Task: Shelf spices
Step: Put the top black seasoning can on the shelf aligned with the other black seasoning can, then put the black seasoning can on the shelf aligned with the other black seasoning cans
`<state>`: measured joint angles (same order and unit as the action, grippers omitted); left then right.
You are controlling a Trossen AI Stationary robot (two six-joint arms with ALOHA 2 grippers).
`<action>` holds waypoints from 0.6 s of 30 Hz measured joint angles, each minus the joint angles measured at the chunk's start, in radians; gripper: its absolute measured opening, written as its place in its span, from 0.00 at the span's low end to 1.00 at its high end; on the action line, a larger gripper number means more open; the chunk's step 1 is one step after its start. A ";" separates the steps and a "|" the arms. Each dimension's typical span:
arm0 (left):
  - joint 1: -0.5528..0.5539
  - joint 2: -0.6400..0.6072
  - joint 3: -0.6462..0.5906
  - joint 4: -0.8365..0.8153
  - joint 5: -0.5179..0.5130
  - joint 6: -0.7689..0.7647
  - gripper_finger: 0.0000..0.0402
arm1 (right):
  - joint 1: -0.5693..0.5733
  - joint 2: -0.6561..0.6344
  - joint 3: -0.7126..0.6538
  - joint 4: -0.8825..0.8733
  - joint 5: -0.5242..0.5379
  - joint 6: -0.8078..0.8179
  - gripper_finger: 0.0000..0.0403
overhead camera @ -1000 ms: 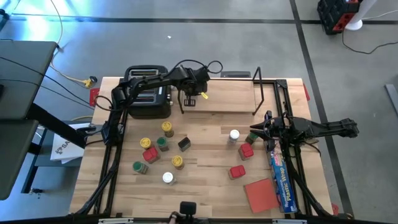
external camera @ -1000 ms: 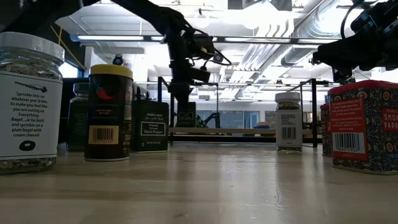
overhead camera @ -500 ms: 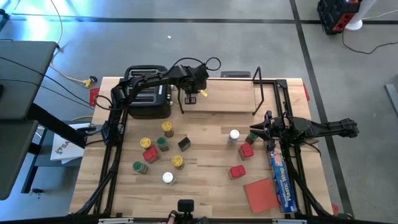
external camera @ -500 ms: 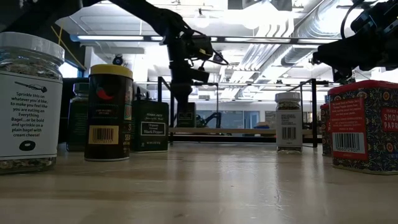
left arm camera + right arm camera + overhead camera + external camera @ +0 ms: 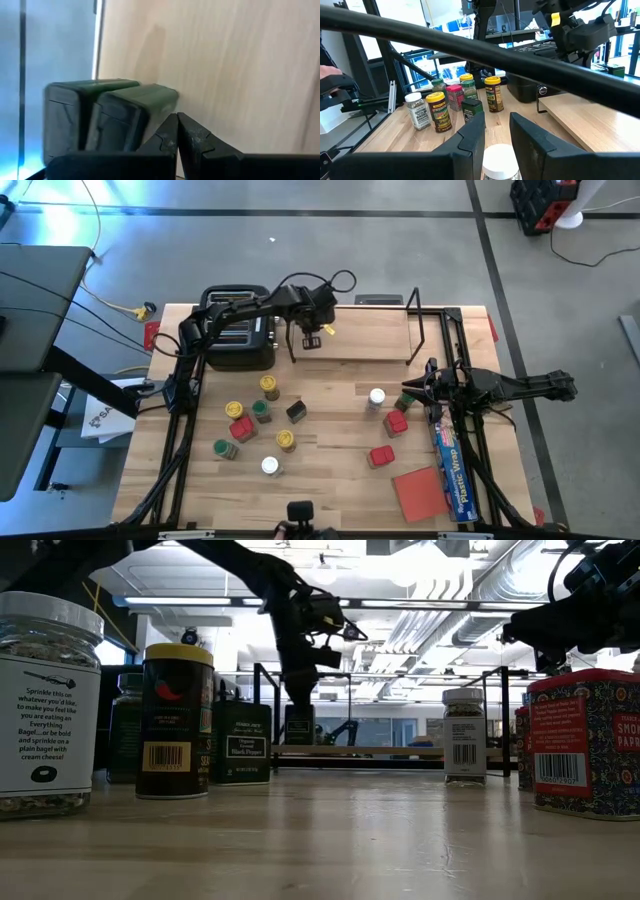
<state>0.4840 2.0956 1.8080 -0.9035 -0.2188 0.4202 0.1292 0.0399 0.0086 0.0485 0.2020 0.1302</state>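
The shelf [image 5: 375,338] is a black rod rack on a light board at the table's far side. My left gripper [image 5: 176,116] is shut and hangs over the shelf's left end [image 5: 309,340], right beside two dark green square jars [image 5: 125,117] standing on the board. The other spices stand on the table: yellow-lidded jars [image 5: 234,410], green-lidded ones [image 5: 261,410], red tins [image 5: 396,422], a dark square one [image 5: 296,411]. My right gripper [image 5: 495,122] is open at the table's right [image 5: 408,395], its fingers well above the table, pointing toward a white-lidded jar [image 5: 498,160] that stands beyond and below their tips. My left gripper's shut fingers [image 5: 167,131] lie close against the side of the nearer dark green jar [image 5: 162,102], coming from above. I cannot tell whether they touch it. The jar stands upright on the shelf board.
A black toaster [image 5: 238,330] stands left of the shelf. A long blue plastic-wrap box [image 5: 452,460] and a flat red pad [image 5: 420,492] lie near the right edge. Bare wood shows in the middle between the two jar groups [image 5: 330,420].
My left gripper has shifted slightly toward the table's right above the shelf's left end. The jars and my right arm have kept still.
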 joint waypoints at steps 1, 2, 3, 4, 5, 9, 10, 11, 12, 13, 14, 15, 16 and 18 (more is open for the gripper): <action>0.002 0.000 0.000 0.008 0.000 -0.001 0.00 | 0.000 0.000 0.000 0.000 0.000 0.000 0.21; 0.003 0.000 0.000 0.016 0.000 -0.001 0.00 | 0.000 0.000 0.000 0.000 0.000 0.000 0.21; 0.004 0.000 0.000 0.021 0.000 0.000 0.00 | 0.000 0.000 0.000 0.000 0.000 0.000 0.21; 0.006 0.000 0.000 0.026 0.000 0.000 0.00 | 0.000 0.000 0.000 0.000 0.000 0.000 0.21; 0.007 0.000 0.000 0.034 0.000 0.000 0.00 | 0.000 0.000 0.000 0.000 0.000 0.000 0.21; 0.007 0.000 0.000 0.045 0.000 0.000 0.00 | 0.000 0.000 0.000 0.000 0.000 0.000 0.21; 0.007 0.000 0.000 0.044 0.000 0.000 0.00 | 0.000 0.000 0.000 0.000 0.000 0.000 0.21; 0.004 0.000 0.000 0.044 -0.002 0.002 0.00 | 0.000 0.000 0.000 0.000 0.000 0.000 0.21; -0.001 -0.001 0.000 0.041 -0.007 0.005 0.00 | 0.000 0.000 0.000 0.000 0.000 0.000 0.21; -0.008 -0.007 0.000 0.034 -0.013 0.008 0.00 | 0.000 0.000 0.000 0.000 0.000 0.000 0.21; -0.019 -0.015 0.000 0.028 -0.026 0.008 0.00 | 0.000 0.000 0.000 0.000 0.000 0.000 0.21; -0.033 -0.026 0.000 0.027 -0.037 0.008 0.00 | 0.000 0.000 0.000 0.000 0.000 0.000 0.21; -0.049 -0.043 0.000 0.020 -0.041 0.007 0.00 | 0.000 0.000 0.000 0.000 0.000 0.000 0.21; -0.085 -0.086 0.000 -0.003 -0.051 -0.018 0.00 | 0.000 0.000 0.000 0.000 0.000 0.000 0.21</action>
<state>0.3987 2.0095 1.8080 -0.9067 -0.2700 0.4024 0.1295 0.0399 0.0086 0.0486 0.2020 0.1303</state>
